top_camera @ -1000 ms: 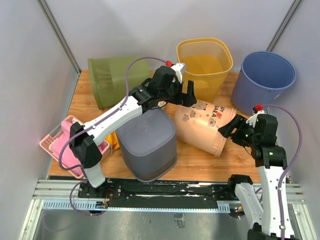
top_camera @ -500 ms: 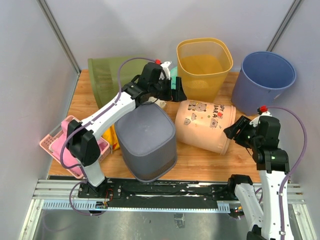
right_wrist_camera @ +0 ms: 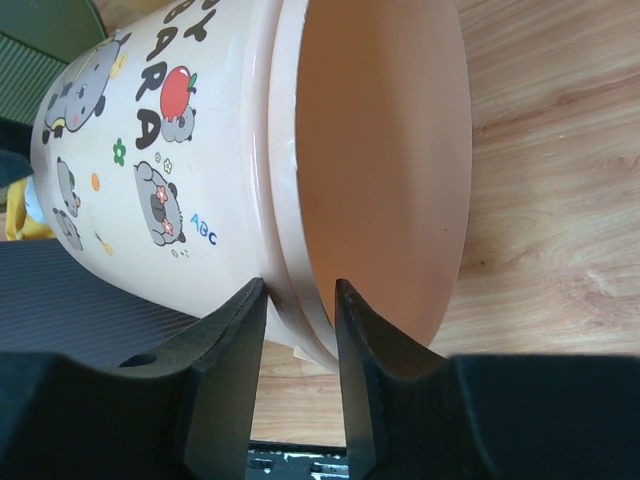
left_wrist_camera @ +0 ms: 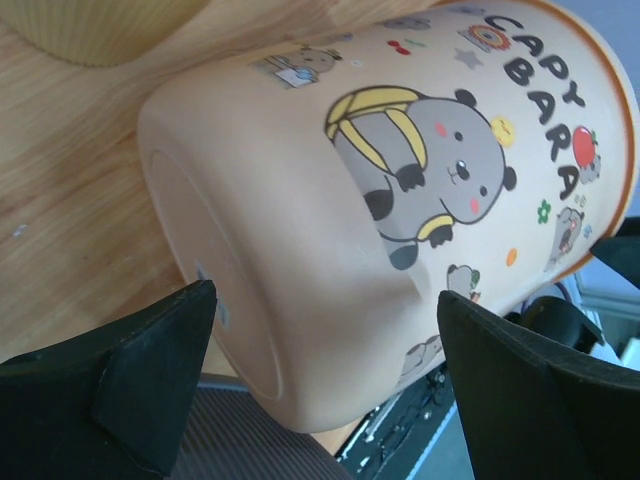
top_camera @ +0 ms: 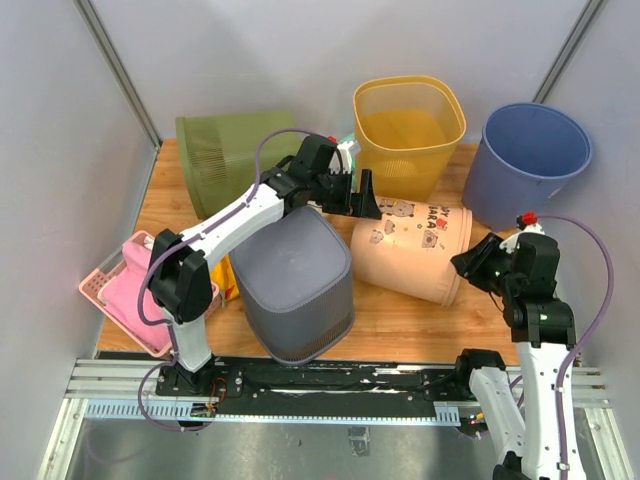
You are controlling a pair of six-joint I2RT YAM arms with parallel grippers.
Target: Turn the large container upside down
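The peach capybara bucket point(top_camera: 410, 255) lies on its side on the wooden table, mouth to the right, base to the left. My left gripper point(top_camera: 362, 195) is open at the bucket's base, its jaws spread wide on either side of the base edge point(left_wrist_camera: 330, 220) without touching it. My right gripper point(top_camera: 470, 262) is shut on the bucket's rim point(right_wrist_camera: 290, 200), one finger outside the wall, the other inside the mouth. The printed side point(right_wrist_camera: 150, 150) faces up.
A grey ribbed bin point(top_camera: 295, 285) stands upside down against the bucket's left. A green bin point(top_camera: 225, 160) lies on its side at back left. A yellow basket point(top_camera: 408, 120) and a blue bucket point(top_camera: 528, 160) stand behind. A pink basket point(top_camera: 130, 290) sits at left.
My left gripper drew back from the bucket's base, then returned close to it. The bucket settled flatter and shifted slightly right with my right gripper holding its rim.
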